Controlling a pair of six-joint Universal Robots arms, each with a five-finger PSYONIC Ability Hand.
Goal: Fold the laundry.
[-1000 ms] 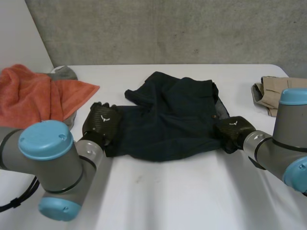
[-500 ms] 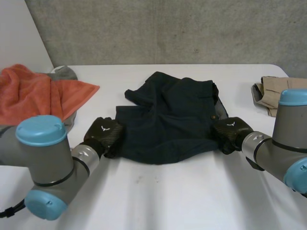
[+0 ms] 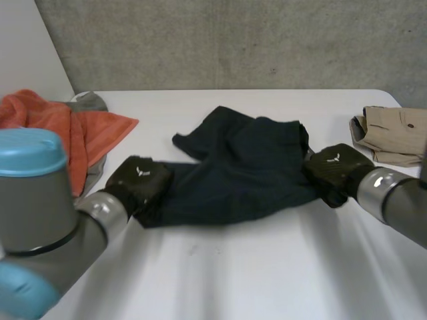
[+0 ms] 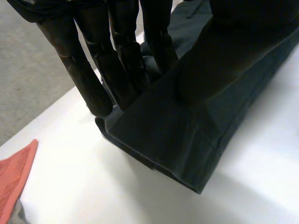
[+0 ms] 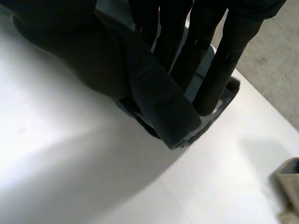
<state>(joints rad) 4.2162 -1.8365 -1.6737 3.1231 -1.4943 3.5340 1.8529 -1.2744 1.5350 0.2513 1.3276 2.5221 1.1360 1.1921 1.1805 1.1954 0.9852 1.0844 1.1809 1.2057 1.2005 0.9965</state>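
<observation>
We see a dark navy fabric garment (image 3: 247, 167) lying crumpled at the centre of the white table (image 3: 233, 267). The L hand (image 3: 139, 183) is at its near-left corner; in the L wrist view, straight fingers (image 4: 88, 79) and the thumb pinch a folded hem of the cloth (image 4: 187, 135). The R hand (image 3: 337, 167) is at the garment's right edge, w/ fingers (image 5: 224, 56) and thumb clamped on a folded edge (image 5: 159, 98). Far left there's an orange towel (image 3: 80, 133) over a grey cloth (image 3: 90, 101). Far right lies a folded beige garment (image 3: 393, 133), well apart from the navy one.
</observation>
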